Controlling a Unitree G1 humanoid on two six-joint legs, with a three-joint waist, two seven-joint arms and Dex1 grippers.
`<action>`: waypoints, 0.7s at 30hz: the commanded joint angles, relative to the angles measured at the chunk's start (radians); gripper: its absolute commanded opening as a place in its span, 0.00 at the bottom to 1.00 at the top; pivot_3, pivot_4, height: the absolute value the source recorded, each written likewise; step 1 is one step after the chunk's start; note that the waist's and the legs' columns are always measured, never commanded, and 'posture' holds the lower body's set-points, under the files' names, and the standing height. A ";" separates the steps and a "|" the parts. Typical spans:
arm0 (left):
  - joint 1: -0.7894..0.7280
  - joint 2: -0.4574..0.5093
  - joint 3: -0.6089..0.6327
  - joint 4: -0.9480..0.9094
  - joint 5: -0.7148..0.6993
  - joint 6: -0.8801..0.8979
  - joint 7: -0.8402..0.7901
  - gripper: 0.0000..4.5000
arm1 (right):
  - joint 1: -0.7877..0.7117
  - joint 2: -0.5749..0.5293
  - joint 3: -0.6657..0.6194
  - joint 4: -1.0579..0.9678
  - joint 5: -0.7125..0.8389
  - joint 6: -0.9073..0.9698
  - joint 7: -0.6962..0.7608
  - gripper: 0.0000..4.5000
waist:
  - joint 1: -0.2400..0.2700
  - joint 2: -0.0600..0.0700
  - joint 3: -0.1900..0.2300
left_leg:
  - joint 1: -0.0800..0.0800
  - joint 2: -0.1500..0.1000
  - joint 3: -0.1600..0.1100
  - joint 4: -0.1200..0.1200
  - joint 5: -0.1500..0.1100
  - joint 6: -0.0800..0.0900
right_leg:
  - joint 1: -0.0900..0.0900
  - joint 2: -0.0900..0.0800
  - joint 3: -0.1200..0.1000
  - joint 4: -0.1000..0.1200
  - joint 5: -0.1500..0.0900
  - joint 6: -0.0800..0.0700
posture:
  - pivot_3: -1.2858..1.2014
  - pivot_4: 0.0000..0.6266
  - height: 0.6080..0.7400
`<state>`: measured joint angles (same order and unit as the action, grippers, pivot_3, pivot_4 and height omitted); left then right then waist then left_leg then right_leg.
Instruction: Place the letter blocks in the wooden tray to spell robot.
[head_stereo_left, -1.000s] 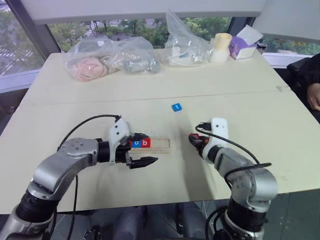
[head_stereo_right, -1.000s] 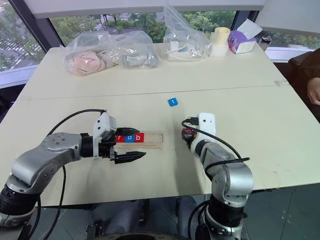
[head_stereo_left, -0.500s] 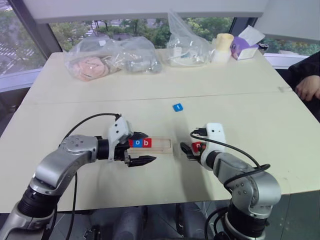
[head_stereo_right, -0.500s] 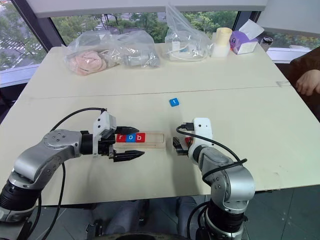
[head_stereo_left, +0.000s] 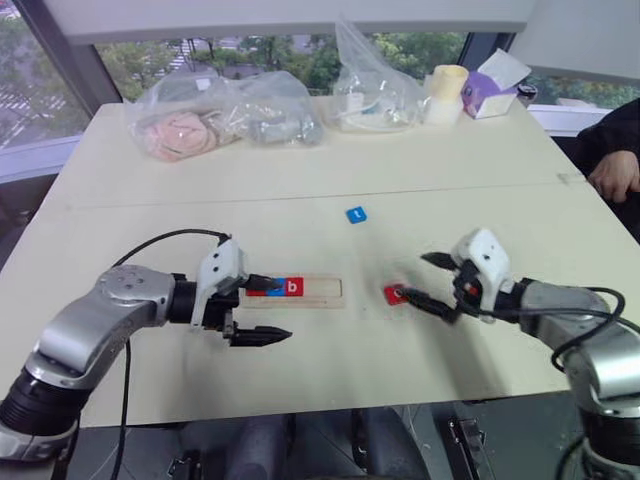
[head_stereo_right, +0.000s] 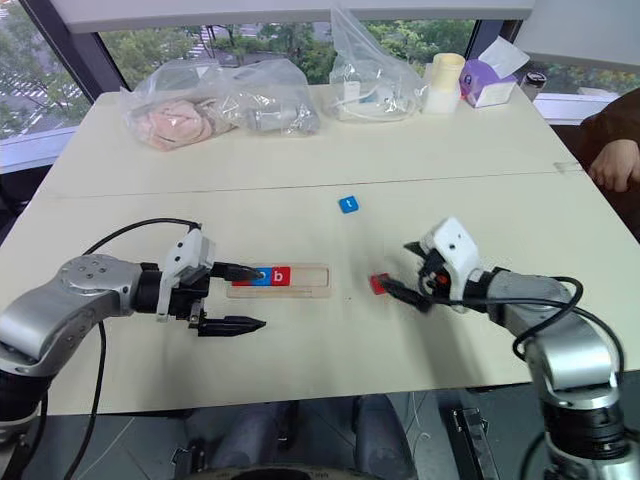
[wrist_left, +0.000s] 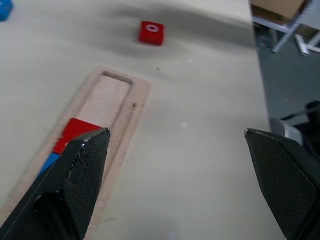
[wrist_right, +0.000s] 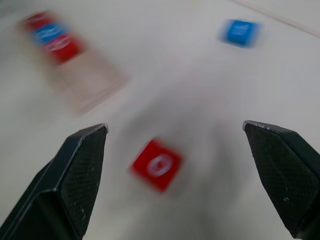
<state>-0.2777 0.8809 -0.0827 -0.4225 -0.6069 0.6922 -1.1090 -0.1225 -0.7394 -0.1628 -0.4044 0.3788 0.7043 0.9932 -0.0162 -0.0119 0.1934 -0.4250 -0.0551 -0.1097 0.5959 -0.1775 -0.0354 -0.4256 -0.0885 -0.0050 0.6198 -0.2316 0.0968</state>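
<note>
Pale wood, the tray (head_stereo_right: 278, 280) lies on the worktop (head_stereo_right: 300, 150) and serves as the landmark here. Its left part holds three tiles in a row: a red one half hidden by the left hand's upper finger, a blue one, and a red b tile (head_stereo_right: 280, 276) that reads clearly. The right part of the groove lies bare, room for two more by my judgement. So r, o, b seem placed, though only the b is legible.

The red o tile (head_stereo_right: 378, 284) lies flat on the worktop just off the tray's right end, apart from it, not in the groove. The blue t tile (head_stereo_right: 347, 204) sits well beyond the tray, on its far side.

The right hand (head_stereo_right: 408, 273) stands with fingers spread wide beside the o tile, holding nothing; whether a fingertip touches the tile I cannot tell. The left hand (head_stereo_right: 240, 297) hovers at the tray's left end, fingers also wide and empty.

Left to do, I judge: seat the o, then fetch and seat the t
</note>
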 joint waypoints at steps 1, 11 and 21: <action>-0.013 0.045 0.033 -0.039 -0.016 -0.018 -0.054 1.00 | -0.021 -0.065 0.054 0.161 -0.014 -0.217 0.186 0.99 | -0.001 0.000 0.000 | 0.000 0.000 0.000 0.000 0.000 0.000 | 0.000 0.000 0.000 0.000 0.000 0.000 | 0.52 0.24 1.00; 0.027 0.071 0.040 -0.082 0.000 -0.006 -0.023 1.00 | -0.256 -0.024 0.262 0.610 -0.183 -0.632 0.315 0.99 | 0.003 0.000 0.000 | 0.001 0.001 0.000 0.001 0.000 0.000 | 0.001 0.000 0.000 0.000 0.003 -0.005 | 0.52 0.24 1.00; 0.098 0.094 0.110 -0.128 -0.025 0.028 0.018 1.00 | -0.364 0.015 0.322 0.815 -0.233 -0.850 0.396 0.49 | 0.002 0.000 0.001 | 0.002 0.000 0.000 0.001 0.000 0.000 | 0.001 0.001 0.001 0.001 0.004 -0.003 | 0.52 0.24 1.00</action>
<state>-0.1852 0.9627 -0.0075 -0.5240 -0.6211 0.7192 -1.0962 -0.4692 -0.7239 0.1675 0.4011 0.1517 -0.1265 1.3886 -0.0143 -0.0122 0.1939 -0.4231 -0.0548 -0.1096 0.5967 -0.1773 -0.0357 -0.4244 -0.0877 -0.0041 0.6208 -0.2280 0.0935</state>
